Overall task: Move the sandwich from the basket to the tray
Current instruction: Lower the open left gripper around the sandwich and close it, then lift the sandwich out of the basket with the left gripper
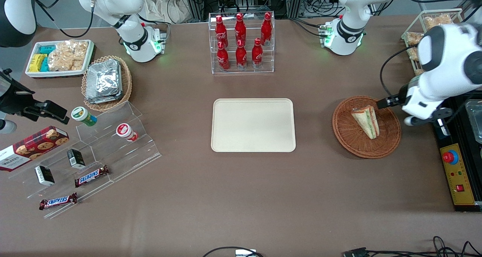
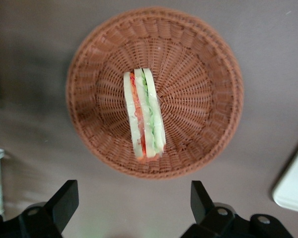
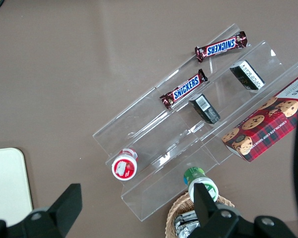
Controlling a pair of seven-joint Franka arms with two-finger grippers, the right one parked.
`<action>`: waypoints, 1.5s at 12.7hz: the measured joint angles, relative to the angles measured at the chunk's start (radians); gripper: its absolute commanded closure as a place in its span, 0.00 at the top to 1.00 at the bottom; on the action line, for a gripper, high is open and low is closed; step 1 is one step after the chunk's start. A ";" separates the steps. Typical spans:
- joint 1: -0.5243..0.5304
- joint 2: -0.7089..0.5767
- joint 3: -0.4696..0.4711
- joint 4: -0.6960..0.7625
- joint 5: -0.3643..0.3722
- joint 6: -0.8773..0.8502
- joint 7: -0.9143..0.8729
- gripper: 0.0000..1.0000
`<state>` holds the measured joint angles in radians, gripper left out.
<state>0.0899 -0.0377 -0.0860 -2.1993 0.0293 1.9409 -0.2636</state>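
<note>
With fingers spread wide, the gripper [image 2: 131, 203] above the basket [image 2: 208, 64] should descend squarely over the sandwich [image 2: 144, 116], straddling its 12-to-6 o'clock length.

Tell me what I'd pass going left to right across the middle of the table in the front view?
Foil packets in a tan basket → cola bottle rack → tray → sandwich in the round basket → open gripper above the basket's edge.
</note>
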 measured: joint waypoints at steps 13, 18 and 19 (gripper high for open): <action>0.000 0.279 0.004 -0.102 0.047 0.330 -0.065 0.03; 0.000 0.233 0.004 -0.075 0.057 0.249 -0.066 0.03; -0.001 0.193 0.003 -0.043 0.070 0.168 -0.066 0.03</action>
<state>0.0890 0.1555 -0.0832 -2.2422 0.0997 2.1092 -0.3292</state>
